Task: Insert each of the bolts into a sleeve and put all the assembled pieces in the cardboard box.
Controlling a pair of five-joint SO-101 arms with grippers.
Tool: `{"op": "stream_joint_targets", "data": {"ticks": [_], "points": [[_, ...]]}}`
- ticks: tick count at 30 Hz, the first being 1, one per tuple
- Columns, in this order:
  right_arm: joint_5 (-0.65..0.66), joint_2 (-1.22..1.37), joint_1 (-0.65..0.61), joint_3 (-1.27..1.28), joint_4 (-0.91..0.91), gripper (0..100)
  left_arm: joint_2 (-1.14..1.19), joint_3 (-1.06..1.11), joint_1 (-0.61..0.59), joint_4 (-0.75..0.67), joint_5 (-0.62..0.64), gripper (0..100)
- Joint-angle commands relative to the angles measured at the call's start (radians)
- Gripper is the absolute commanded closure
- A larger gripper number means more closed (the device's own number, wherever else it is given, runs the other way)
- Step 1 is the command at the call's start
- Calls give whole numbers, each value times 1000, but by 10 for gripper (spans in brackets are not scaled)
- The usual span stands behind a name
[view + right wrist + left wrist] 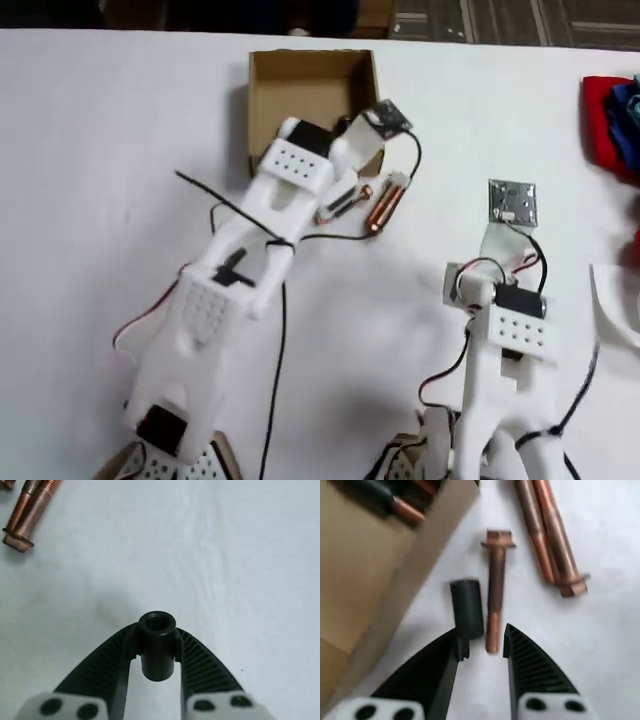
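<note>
At least one assembled piece (395, 502) looks home in the box (365, 590). The left pincer (485, 637) hangs wide over a loose bolt (495, 585) and sleeve (467, 607) beside the box. The right pincer (156, 632) grips a second sleeve (157, 662). Two bolts (547, 535) wait on the counter (605, 640).

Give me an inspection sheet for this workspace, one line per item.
Surface: white table.
Job's things: box with two assembled pieces inside; loose bolt beside loose sleeve; two more bolts nearby.
Clutter: red cloth at the table's edge.
Grippers: left gripper open, tips by loose bolt and loose sleeve; right gripper shut on second sleeve, held upright.
Cables: black cable trails along left arm.
Surroundings: dark floor beyond the table.
</note>
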Motion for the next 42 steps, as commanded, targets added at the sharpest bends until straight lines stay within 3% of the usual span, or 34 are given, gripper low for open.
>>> {"op": "stream_joint_targets", "data": {"ticks": [1, 5, 9, 29, 33, 39, 42], "points": [[-2, 54, 13, -5, -70, 975, 87, -228, 11, 8, 28, 861], [-2, 113, 13, -5, -107, 975, 193, -404, 20, 8, 141, 861], [-2, 130, 13, -6, -110, 975, 269, -487, 58, 8, 149, 861], [-2, 137, 13, -6, -122, 975, 356, -490, 44, -83, 147, 865], [-2, 137, 13, -6, -120, 975, 353, -490, 46, -21, 138, 866], [-2, 137, 13, -6, -119, 975, 351, -490, 52, 157, -18, 867], [-2, 134, 13, -6, -119, 975, 353, -490, 52, 213, -49, 925]]}}
